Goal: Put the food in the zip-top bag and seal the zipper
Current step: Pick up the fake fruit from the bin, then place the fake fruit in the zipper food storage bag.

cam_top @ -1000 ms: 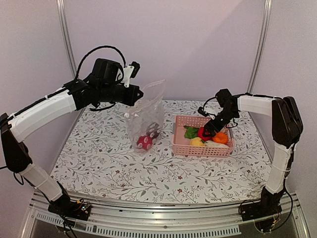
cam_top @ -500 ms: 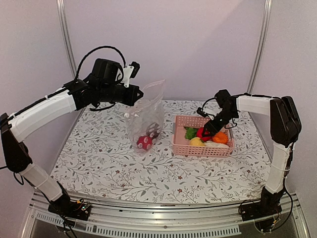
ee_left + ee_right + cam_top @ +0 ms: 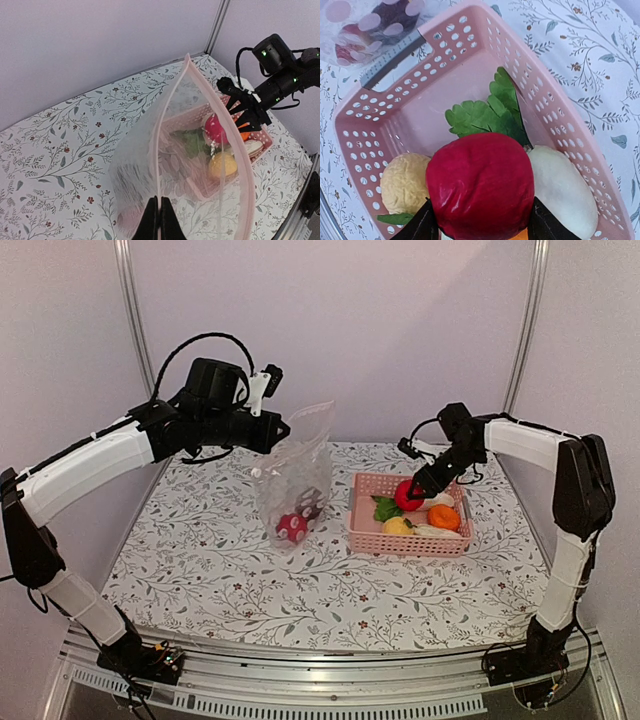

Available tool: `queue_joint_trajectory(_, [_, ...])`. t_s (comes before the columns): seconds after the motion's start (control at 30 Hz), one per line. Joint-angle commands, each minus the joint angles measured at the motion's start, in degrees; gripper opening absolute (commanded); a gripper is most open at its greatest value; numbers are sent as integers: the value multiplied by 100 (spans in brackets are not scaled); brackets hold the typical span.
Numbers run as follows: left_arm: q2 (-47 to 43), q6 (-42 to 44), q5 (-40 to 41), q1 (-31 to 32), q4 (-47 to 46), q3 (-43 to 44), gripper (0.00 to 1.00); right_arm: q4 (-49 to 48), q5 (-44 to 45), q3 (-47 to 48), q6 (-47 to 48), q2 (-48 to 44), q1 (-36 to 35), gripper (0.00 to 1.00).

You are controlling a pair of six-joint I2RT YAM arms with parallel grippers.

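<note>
**Red ball up, bag waiting wide**

The flowered table (image 3: 200, 560) fills the lower half of the overhead view. Left of centre hangs the clear bag (image 3: 300, 465), mouth gaping, its bottom resting on the cloth. The left gripper (image 3: 283, 427) is clamped tight on the rim, right on the pinkish zipper (image 3: 158, 135). That film looks thin, floppy and crinkly. My read is that it takes no push, so the rim is the only sensible hold.

Right of centre sits one pink basket (image 3: 360, 530). Above its far side the right gripper (image 3: 410, 492) has its fingers pressed on both flanks of the red ball (image 3: 477, 185), held clear of the other pieces. It looks light, smooth and round, so likely to squirt out if pinched off-centre. Across the widest part, as here, is the place.

The count, then! One bag, one basket, one ball in hand. In the basket there is one green leaf (image 3: 487, 115), one yellow lump (image 3: 402, 182), one orange piece (image 3: 443, 517) and at least one white oblong (image 3: 562, 192). Already in the bag are two spotted pieces, one red (image 3: 292, 528) and one dark (image 3: 310, 505).
</note>
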State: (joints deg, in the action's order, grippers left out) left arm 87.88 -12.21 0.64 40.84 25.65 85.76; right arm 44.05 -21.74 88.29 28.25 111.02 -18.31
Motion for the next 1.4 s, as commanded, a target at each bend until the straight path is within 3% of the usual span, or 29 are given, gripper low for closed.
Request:
queue_joint_trajectory(0.0, [25, -19, -21, -65, -76, 99, 0, 347, -564, 676, 17, -587, 2, 50])
queue_joint_trajectory(0.23, [138, -100, -218, -64, -83, 205, 0, 390, -1285, 1645, 150, -945, -200, 49])
queue_joint_trajectory(0.43, [215, -181, -236, -63, -113, 269, 0, -316, -2029, 1580, 435, -1589, -607, 50])
queue_joint_trajectory(0.9, [283, -387, -407, -40, -83, 423, 0, -766, -1929, 2755, 175, -1053, -1865, 51])
queue_joint_trajectory(1.37, [160, -373, -310, -40, -105, 373, 0, -1149, -1609, 2456, 11, -494, -2072, 52])
